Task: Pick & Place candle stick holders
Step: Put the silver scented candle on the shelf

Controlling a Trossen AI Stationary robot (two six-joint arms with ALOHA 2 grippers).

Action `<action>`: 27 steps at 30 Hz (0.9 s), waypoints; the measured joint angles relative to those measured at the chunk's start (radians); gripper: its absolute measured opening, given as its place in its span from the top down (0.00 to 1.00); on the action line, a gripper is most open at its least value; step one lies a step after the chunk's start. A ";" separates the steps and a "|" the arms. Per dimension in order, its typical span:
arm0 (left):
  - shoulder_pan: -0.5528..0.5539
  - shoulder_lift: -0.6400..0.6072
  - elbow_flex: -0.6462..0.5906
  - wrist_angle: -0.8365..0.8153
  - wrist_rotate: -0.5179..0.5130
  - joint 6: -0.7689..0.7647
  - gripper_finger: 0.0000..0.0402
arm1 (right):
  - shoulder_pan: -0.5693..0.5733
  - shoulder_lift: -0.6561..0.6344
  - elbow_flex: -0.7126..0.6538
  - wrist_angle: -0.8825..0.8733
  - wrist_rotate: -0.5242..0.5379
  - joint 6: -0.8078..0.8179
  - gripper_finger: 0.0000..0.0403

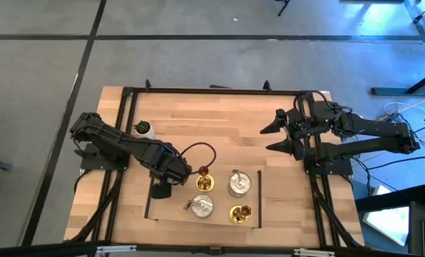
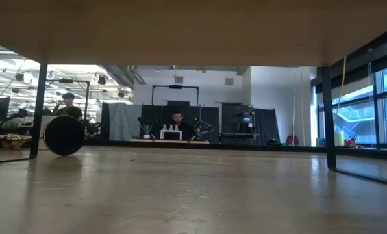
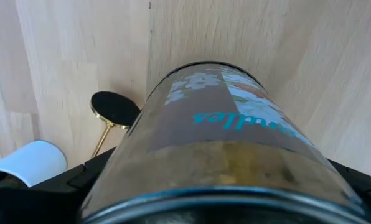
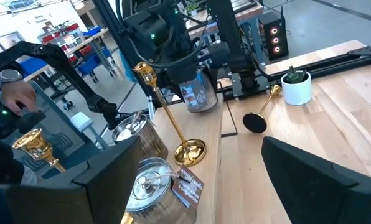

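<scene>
My left gripper (image 1: 162, 187) is shut on a squat round silver-grey holder with a flowered label (image 3: 216, 137), at the left end of a raised wooden shelf; it also shows in the right wrist view (image 4: 197, 93). On the shelf stand two gold holders (image 1: 204, 182) (image 1: 239, 213) and two silver-grey ones (image 1: 239, 183) (image 1: 200, 207). A third gold holder (image 3: 111, 115) lies on its side on the wood, its black-bottomed base toward the cameras (image 4: 255, 121). My right gripper (image 1: 278, 135) is open and empty at the table's far right. My left gripper pinches the silver-grey holder by its round side wall (image 3: 129, 155), one finger on either side. The fingers come from above, pointing down along the wall. The holder stands upright below the gripper; whether its bottom rests on the shelf I cannot tell.
A white pot with a small plant (image 1: 144, 129) stands at the far left, near the lying gold holder. Black frame bars (image 1: 212, 91) run round the table's edges. Bare wood lies between the two arms in the far half. People sit in the room beyond.
</scene>
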State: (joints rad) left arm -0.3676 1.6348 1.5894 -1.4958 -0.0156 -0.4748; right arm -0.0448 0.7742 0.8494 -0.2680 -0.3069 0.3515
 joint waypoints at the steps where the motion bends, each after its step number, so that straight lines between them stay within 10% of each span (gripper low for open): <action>1: 0.000 0.000 0.000 0.002 0.000 0.002 0.11 | 0.001 0.000 0.000 0.000 0.000 0.000 0.16; 27: 0.011 0.000 0.000 0.052 0.033 -0.037 0.08 | 0.001 0.000 0.000 0.000 0.000 -0.011 0.16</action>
State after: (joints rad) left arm -0.3569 1.6348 1.5892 -1.4442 0.0174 -0.5116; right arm -0.0441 0.7742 0.8494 -0.2681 -0.3069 0.3401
